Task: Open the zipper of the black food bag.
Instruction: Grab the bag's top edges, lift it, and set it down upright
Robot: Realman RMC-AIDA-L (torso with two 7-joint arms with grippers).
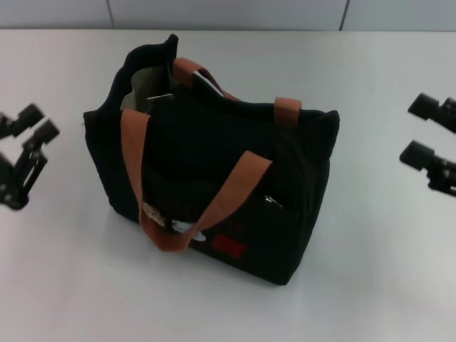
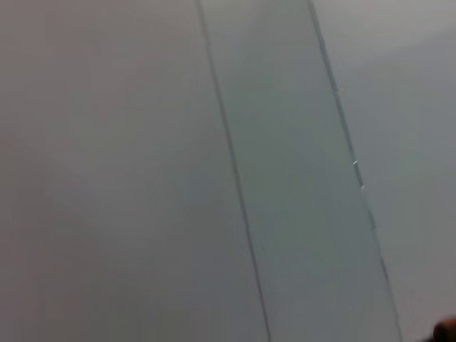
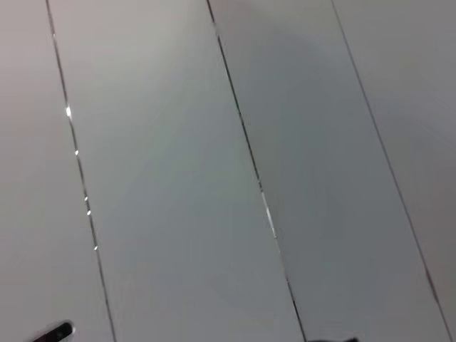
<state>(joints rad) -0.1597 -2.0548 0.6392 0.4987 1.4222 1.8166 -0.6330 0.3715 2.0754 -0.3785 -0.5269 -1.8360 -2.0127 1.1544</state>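
Note:
The black food bag (image 1: 214,171) stands upright in the middle of the white table in the head view, its two orange-brown handles flopped over its top and front. Its zipper (image 1: 160,97) runs along the top mouth. The slim silver pull tab lies near the far left end, where the mouth gapes and pale lining shows. My left gripper (image 1: 40,121) hovers nearly closed well to the left of the bag. My right gripper (image 1: 415,128) hovers open well to the right. Neither touches the bag. Both wrist views show only grey panels.
The white table (image 1: 370,285) stretches around the bag on all sides. A short front-pocket zipper with a tiny silver pull (image 1: 271,201), bear patches (image 1: 153,211) and a red label (image 1: 229,247) are on the bag's front. A grey wall (image 1: 228,13) runs behind the table.

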